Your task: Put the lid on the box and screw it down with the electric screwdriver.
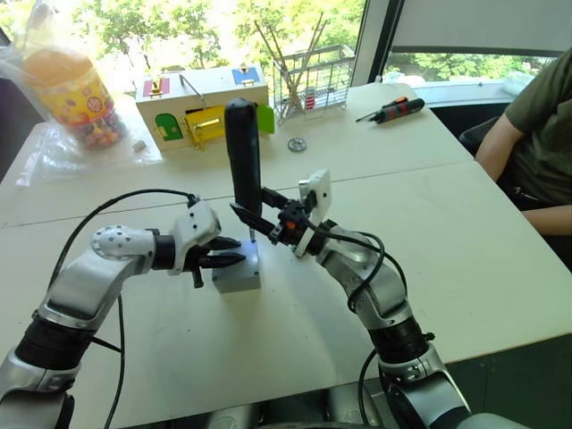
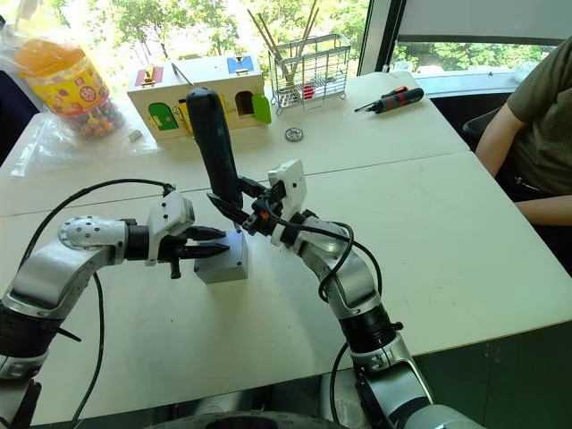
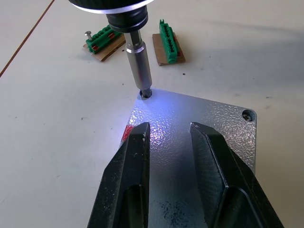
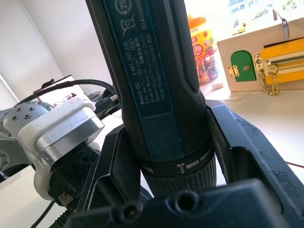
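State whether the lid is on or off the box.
On: the lid covers the box, with the electric screwdriver bit at its corner.

The box (image 1: 238,271) stood near the middle of the counter, with the lid (image 3: 199,128) on it. The electric screwdriver (image 1: 243,161) stood upright on the lid's corner. A latch box (image 1: 201,105), a wire rack (image 1: 313,80) and a jar (image 1: 76,89) lined the far edge; a hand screwdriver (image 1: 393,110) lay toward the far right corner.
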Available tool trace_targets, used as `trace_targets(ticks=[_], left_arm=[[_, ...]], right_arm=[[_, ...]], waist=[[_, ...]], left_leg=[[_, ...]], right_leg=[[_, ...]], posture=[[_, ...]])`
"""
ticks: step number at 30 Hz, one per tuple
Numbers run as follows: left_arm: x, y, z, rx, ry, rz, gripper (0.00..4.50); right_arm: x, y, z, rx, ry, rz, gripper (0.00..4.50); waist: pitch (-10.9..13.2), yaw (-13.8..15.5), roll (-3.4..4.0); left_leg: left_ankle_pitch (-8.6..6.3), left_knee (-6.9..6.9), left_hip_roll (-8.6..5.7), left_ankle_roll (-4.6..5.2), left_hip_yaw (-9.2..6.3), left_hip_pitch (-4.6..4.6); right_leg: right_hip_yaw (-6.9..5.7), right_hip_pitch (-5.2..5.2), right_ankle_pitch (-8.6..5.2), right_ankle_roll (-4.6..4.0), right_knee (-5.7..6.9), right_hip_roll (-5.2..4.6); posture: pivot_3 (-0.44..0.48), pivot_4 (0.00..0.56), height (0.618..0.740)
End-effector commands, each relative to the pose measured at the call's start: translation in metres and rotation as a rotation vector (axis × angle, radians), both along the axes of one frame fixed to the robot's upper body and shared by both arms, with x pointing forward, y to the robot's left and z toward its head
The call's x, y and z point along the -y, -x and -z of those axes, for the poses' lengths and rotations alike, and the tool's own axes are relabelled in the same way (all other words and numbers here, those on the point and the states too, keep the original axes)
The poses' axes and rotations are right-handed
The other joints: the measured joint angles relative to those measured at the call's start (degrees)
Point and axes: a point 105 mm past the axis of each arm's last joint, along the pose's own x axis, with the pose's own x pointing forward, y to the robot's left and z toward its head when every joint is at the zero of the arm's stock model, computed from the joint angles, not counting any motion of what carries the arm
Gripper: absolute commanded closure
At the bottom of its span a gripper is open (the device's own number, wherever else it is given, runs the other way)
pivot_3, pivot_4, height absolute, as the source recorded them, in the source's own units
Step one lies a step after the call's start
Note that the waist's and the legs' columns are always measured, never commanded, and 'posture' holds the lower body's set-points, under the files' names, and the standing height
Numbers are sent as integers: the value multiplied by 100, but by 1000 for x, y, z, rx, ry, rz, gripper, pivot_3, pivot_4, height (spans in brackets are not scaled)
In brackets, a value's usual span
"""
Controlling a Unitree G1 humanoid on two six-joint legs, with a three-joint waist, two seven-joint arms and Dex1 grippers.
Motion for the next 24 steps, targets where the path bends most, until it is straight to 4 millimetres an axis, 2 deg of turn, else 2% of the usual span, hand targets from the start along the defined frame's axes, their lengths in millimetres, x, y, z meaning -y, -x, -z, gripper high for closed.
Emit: trace_targets(ticks=[1,24], left_arm=[[-10,4,18,-66,-44,-30,3171],[-1,5,22,-65,-33,-15,3171]], right_arm=[[-1,-1,42,-145,102,-8,2754],[1,-2,41,-127,88,19,2754]], waist=[[-20,-1,9],[-84,25,31]], left_leg=[[-13,-3,3,21,0,7],[-20,-5,2,32,-1,8]], right_leg=[[0,11,0,1,-12,3],[1,13,-1,0,-20,2]], posture=[[0,150,740],[0,150,740]])
